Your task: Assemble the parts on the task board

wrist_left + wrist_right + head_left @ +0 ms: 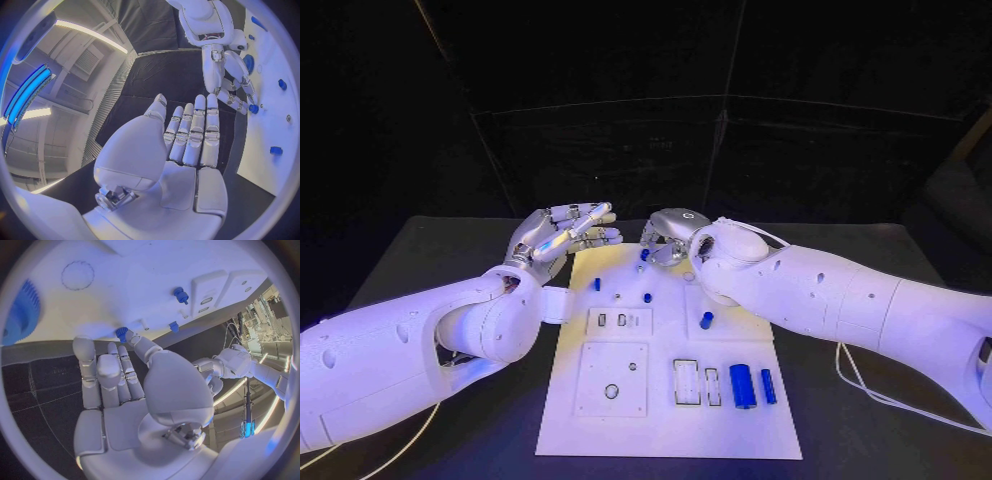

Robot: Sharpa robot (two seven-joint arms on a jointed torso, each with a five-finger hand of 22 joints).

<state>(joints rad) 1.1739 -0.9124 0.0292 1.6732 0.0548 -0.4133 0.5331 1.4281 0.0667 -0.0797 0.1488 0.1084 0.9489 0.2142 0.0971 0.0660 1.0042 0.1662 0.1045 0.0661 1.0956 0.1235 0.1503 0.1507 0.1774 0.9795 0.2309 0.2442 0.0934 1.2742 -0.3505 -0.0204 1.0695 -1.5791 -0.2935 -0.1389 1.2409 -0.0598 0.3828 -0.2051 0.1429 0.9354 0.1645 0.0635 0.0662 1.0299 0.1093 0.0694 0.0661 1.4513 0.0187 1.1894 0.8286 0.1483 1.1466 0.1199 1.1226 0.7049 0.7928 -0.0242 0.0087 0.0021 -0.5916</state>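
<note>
Near end of board [672, 400]: long blue parts lie flat beside slots, long axes running near-to-far. Mid-board: small blue pegs stand scattered. Far edge: right hand [672, 238] is over it, fingertips at a small blue part [121, 332]; whether gripped, cannot tell. Left hand [564, 232], fingers apart and empty, hovers off the far-left corner above tabletop [459, 250]. Right hand is nearer.

White task board [581, 400] on the black table [444, 260] — blue parts [743, 385] along it, silver left hand [560, 232], silver right hand [668, 236] — both arms white.
</note>
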